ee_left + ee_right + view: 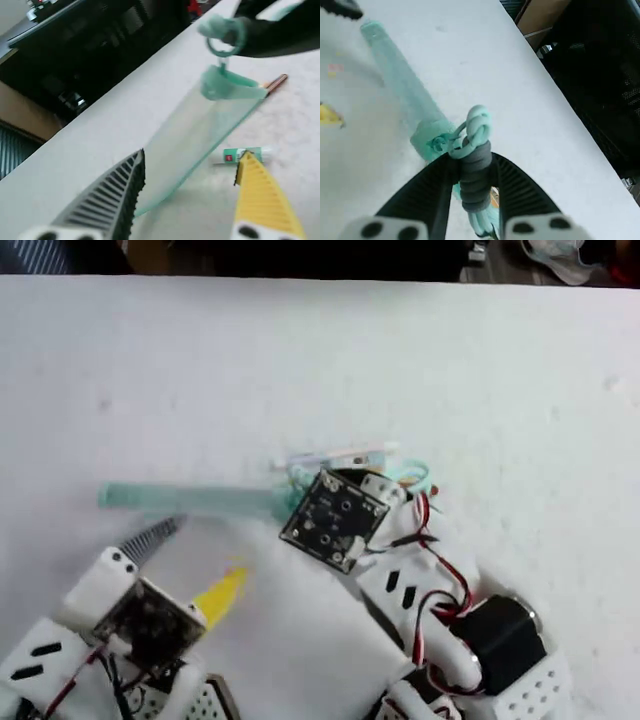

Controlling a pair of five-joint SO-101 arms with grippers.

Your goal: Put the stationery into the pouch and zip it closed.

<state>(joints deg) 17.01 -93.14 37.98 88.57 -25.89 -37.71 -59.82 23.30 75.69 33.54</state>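
Note:
The pouch is a long, translucent teal sleeve held up on its edge over the white table. My right gripper is shut on the teal-and-grey zipper cord at the pouch's end. In the high view it sits at the pouch's right end. Slim stationery pieces lie just beyond it. My left gripper is open just in front of the pouch, its grey finger and yellow finger spread apart. A small green-and-white item and a pencil tip rest beside the pouch.
The table's far edge borders dark furniture behind. Red and black wires run along the right arm. Bare white surface stretches to the left and back of the pouch.

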